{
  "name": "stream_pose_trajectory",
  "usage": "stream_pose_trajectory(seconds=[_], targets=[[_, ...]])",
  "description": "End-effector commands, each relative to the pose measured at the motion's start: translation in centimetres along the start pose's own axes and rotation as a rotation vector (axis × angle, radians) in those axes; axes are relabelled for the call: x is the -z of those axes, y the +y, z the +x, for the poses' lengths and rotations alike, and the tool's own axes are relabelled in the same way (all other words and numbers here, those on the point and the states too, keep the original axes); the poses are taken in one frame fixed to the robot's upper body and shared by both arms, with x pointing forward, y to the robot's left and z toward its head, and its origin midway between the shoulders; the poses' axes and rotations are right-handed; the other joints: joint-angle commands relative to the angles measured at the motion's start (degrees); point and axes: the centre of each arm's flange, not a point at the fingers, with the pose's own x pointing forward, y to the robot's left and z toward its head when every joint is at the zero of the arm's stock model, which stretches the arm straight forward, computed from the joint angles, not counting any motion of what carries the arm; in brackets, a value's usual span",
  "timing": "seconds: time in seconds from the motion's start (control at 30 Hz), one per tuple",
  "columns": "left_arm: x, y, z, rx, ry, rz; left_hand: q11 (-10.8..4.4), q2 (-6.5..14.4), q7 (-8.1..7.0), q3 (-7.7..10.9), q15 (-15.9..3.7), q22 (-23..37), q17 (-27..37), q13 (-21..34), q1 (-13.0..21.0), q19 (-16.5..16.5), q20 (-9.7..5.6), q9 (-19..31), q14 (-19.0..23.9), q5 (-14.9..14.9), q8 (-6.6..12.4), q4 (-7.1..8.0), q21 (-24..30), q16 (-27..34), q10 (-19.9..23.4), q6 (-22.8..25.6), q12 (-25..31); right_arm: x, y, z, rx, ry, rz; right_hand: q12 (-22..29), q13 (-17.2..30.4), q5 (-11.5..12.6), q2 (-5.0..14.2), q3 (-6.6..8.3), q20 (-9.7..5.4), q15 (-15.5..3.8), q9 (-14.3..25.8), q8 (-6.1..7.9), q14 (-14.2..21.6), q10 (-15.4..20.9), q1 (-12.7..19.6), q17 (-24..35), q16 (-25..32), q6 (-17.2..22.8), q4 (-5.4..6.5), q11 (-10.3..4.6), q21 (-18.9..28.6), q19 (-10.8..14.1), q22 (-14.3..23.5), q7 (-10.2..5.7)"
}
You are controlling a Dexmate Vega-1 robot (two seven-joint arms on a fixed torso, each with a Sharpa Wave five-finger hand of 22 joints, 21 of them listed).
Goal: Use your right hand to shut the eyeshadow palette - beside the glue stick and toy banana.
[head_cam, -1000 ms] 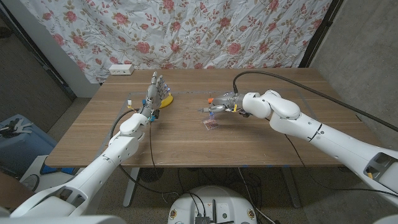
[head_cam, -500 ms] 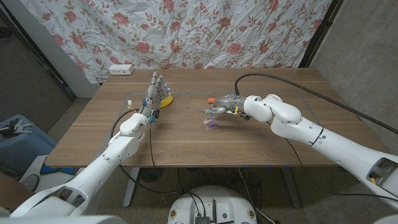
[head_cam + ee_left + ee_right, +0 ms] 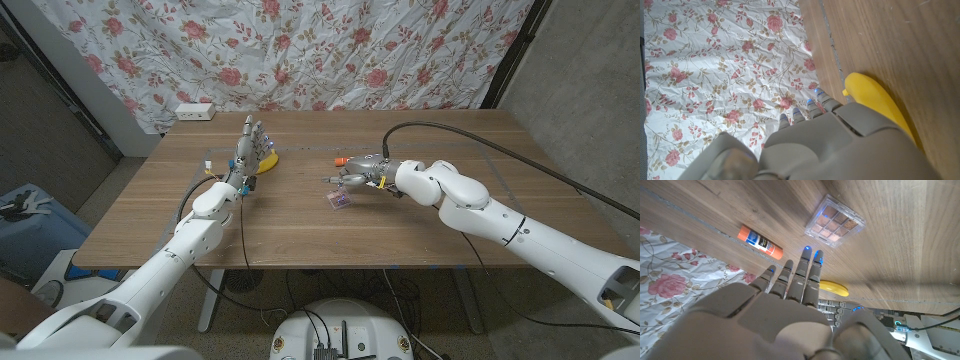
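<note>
Palette: eyeshadow palette [image 3: 835, 222] lying on the wooden table [image 3: 300, 225] near the middle, clear lid down over the pans of brown and pink shades; seen small in the head view [image 3: 340, 200].
Right hand [image 3: 357, 174]: hovering just behind the palette, fingers [image 3: 805, 275] stretched out and slightly apart, tips short of the palette, holding nothing.
Glue stick [image 3: 760, 241]: orange cap, lying on its side, near the palette, on the far side of the right hand.
Toy banana [image 3: 875, 100]: yellow, on the table beside the left hand, well apart from the palette.
Left hand [image 3: 247, 150]: held level, fingers extended forward, empty.
Backdrop: floral cloth [image 3: 300, 50] behind the table; white power strip [image 3: 194, 111] at the far left corner.
</note>
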Motion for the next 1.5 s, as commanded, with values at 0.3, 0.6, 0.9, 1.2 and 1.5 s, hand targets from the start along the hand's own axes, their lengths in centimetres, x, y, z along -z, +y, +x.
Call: stream_pose_trajectory(seconds=[0.3, 0.6, 0.9, 1.2, 1.5], targets=[[0.0, 0.0, 0.0, 0.000, 0.000, 0.000, -0.50, -0.04, -0.31, 0.16, -4.07, 0.25, 0.20, 0.20, 0.47, 0.54, -0.46, 0.20, -0.41, 0.30, 0.33, 0.13, 0.39, 0.45, 0.12, 0.09, 0.29, -0.8, 1.6, -2.4, 0.155, 0.004, 0.053, -0.89, 0.12, -0.78, 3.06, 1.96, 0.81, -2.63, -0.08, -0.20, 1.41, -0.83, 2.24, -0.39, 0.35, -0.87, -1.00, -0.85, 0.59, 1.98, 0.15, -0.36], [0.0, 0.0, 0.0, 0.000, 0.000, 0.000, -0.59, -0.03, -0.31, 0.16, -4.07, 0.25, 0.20, 0.20, 0.48, 0.56, -0.50, 0.20, -0.43, 0.30, 0.33, 0.13, 0.40, 0.43, 0.14, 0.09, 0.29, -1.2, 2.7, -3.4, 0.240, -0.008, 0.073, -1.87, -0.16, -1.49, 3.29, 3.33, 1.06, -2.86, -0.26, -0.97, 1.65, -2.30, 3.64, -0.57, 0.34, -2.43, -1.83, -0.91, 0.46, 2.62, 0.16, -0.68], [0.0, 0.0, 0.0, 0.000, 0.000, 0.000, -0.58, -0.04, -0.31, 0.17, -4.14, 0.25, 0.20, 0.20, 0.48, 0.49, -0.55, 0.20, -0.43, 0.30, 0.32, 0.13, 0.38, 0.44, 0.18, 0.07, 0.31, -0.9, 4.8, -4.5, 0.338, -0.025, 0.084, -2.89, -0.55, -2.79, 3.67, 5.37, 0.81, -3.36, -0.48, -2.07, 1.54, -4.48, 5.80, -0.44, 0.42, -4.36, -3.28, -1.26, 0.30, 3.28, 0.16, -1.03], [0.0, 0.0, 0.0, 0.000, 0.000, 0.000, -0.56, -0.04, -0.31, 0.17, -4.05, 0.25, 0.20, 0.20, 0.48, 0.51, -0.48, 0.20, -0.40, 0.30, 0.32, 0.13, 0.38, 0.45, 0.20, 0.06, 0.32, -1.0, 6.1, -5.1, 0.374, -0.013, 0.082, -4.23, -1.33, -4.65, 3.41, 6.59, 0.22, -3.29, -0.91, -4.43, -0.39, -9.14, 6.24, 0.08, -0.12, -7.97, -3.77, -1.24, 0.12, 3.82, 0.19, -1.08], [0.0, 0.0, 0.0, 0.000, 0.000, 0.000, -0.52, -0.04, -0.31, 0.18, -4.06, 0.25, 0.20, 0.20, 0.48, 0.56, -0.49, 0.20, -0.42, 0.30, 0.32, 0.13, 0.40, 0.44, 0.16, 0.07, 0.30, -0.9, 7.9, -5.4, 0.395, -0.055, 0.066, -4.90, -2.72, -6.17, 2.92, 7.57, -1.03, -3.23, -1.62, -7.45, -2.88, -13.98, 5.55, -0.06, -1.70, -12.05, -3.36, -1.81, -0.03, 4.20, 0.18, -1.83]])
